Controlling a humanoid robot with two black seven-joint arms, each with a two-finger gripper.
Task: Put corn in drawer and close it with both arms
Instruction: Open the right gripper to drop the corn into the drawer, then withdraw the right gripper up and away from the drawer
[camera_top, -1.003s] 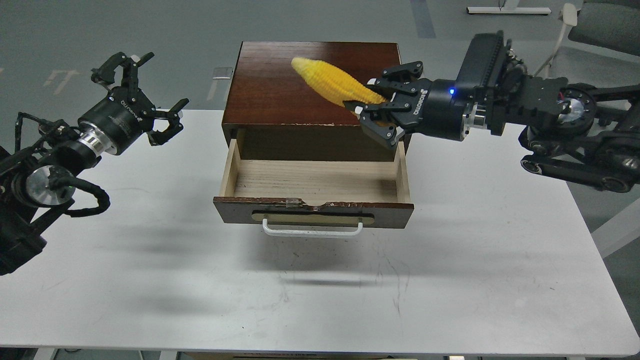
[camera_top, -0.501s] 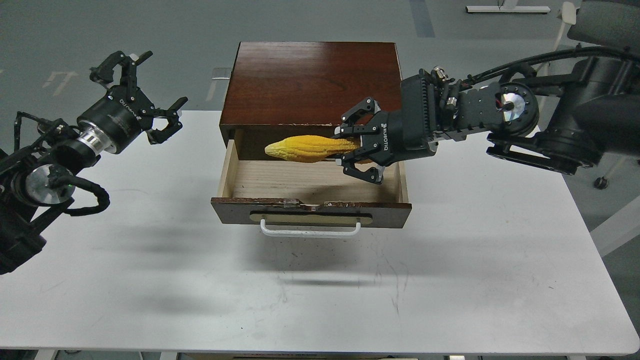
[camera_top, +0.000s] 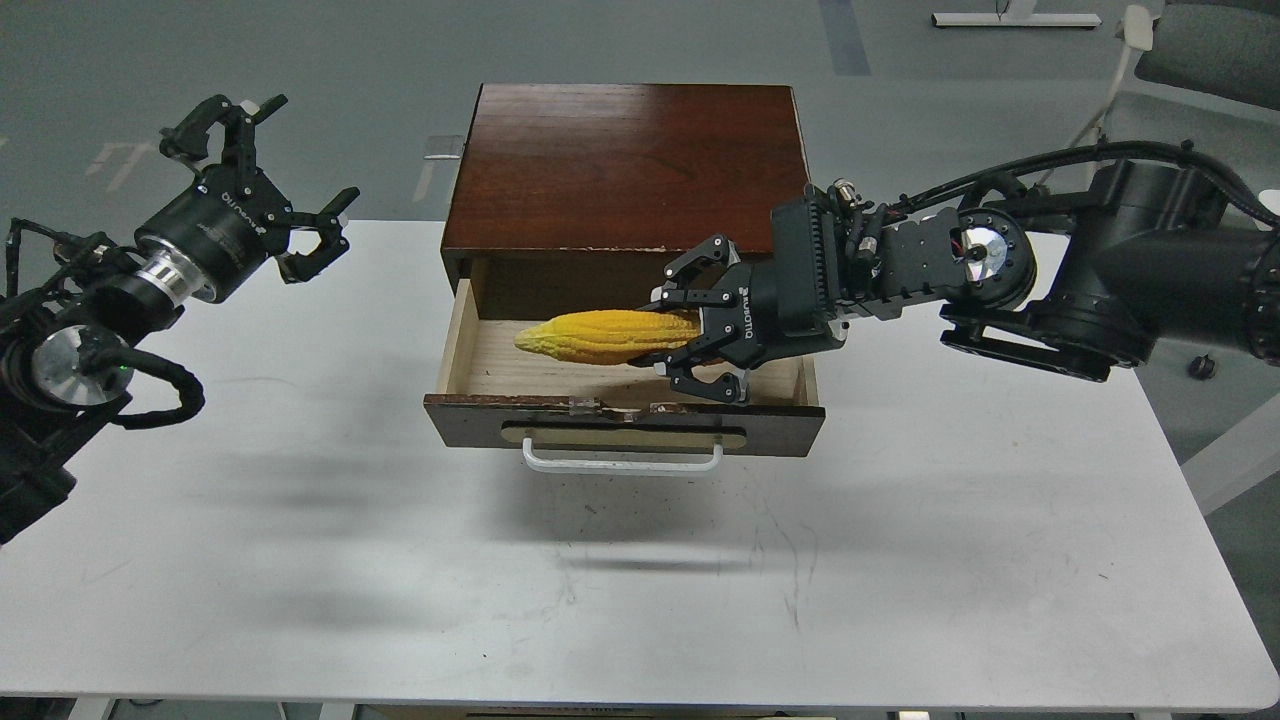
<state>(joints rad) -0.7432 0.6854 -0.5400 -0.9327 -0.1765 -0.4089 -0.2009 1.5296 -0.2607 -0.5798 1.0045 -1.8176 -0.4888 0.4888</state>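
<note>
The yellow corn (camera_top: 600, 335) lies level, tip pointing left, held over the inside of the open drawer (camera_top: 625, 425). My right gripper (camera_top: 690, 335) is shut on the corn's thick right end, above the drawer's right half. The drawer is pulled out of the dark brown cabinet (camera_top: 625, 165), showing pale wood inside and a white bar handle (camera_top: 622, 460) on its front. My left gripper (camera_top: 275, 180) is open and empty, raised well left of the cabinet. Whether the corn touches the drawer floor I cannot tell.
The cabinet stands at the back middle of the white table (camera_top: 640, 580). Grey floor lies behind. A chair (camera_top: 1200, 45) stands at the far right, beyond the table.
My right gripper has carried the corn from above the cabinet top down and forward into the drawer opening, turning it level. My left gripper has drifted slightly left and up.
</note>
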